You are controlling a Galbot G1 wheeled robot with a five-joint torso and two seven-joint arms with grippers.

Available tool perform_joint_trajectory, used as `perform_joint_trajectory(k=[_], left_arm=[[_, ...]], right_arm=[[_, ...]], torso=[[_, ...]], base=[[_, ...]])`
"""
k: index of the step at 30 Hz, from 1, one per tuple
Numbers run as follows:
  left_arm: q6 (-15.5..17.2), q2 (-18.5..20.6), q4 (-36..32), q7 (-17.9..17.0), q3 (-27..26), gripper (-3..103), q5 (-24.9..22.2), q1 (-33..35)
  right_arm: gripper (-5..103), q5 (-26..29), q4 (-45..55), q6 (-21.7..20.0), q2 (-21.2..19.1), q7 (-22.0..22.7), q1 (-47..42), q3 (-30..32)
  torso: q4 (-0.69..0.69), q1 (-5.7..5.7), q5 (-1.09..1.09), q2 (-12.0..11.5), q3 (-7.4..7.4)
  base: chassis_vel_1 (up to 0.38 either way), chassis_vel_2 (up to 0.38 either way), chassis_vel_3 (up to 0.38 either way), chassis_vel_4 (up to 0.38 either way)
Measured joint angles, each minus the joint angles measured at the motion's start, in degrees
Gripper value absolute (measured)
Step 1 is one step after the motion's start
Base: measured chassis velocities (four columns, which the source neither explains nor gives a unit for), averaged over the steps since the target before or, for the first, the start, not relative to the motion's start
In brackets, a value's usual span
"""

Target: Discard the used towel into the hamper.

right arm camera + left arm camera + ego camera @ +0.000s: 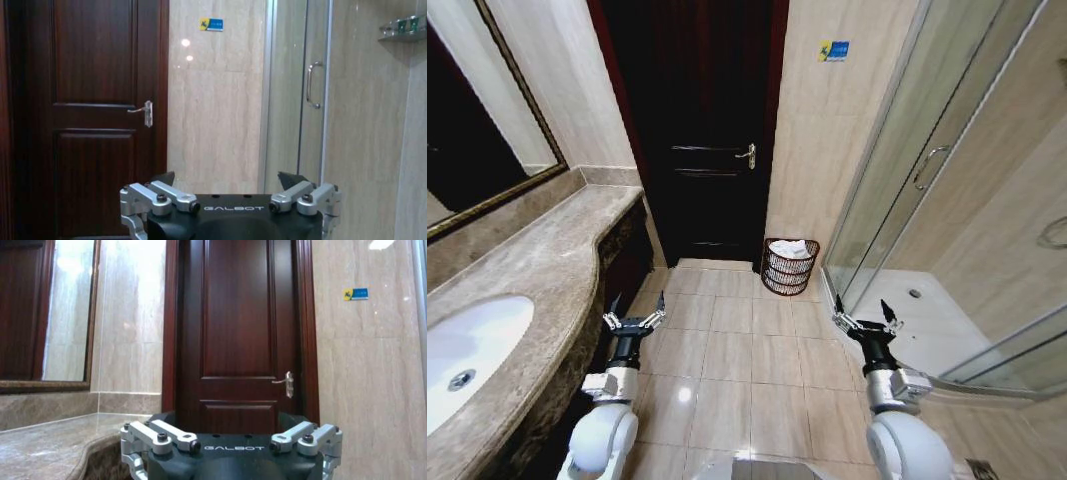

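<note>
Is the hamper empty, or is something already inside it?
Not empty. In the head view the hamper stands upright on the floor beside the door, and white cloth shows inside its open top.

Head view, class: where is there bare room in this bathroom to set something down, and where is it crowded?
Free: the countertop between the sink and the door, and the floor tiles between the left gripper and right gripper. Crowded: the hamper, already holding white cloth, wedged between door and shower glass.

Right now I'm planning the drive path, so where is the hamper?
In the head view the hamper stands on the floor ahead, slightly right of centre, against the wall between the dark door and the glass shower.
</note>
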Motion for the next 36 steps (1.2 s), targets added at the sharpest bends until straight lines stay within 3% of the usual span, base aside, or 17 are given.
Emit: perform_joint_trajectory(k=[36], left_arm=[[0.0,0.0,0.0,0.0,0.0,100,0.0,0.0]], right_arm=[[100,0.0,0.0,0.0,0.0,0.0,0.0,0.0]], torso=[[0.00,0.00,0.00,0.0,0.00]], base=[[0.000,0.000,0.000,0.000]])
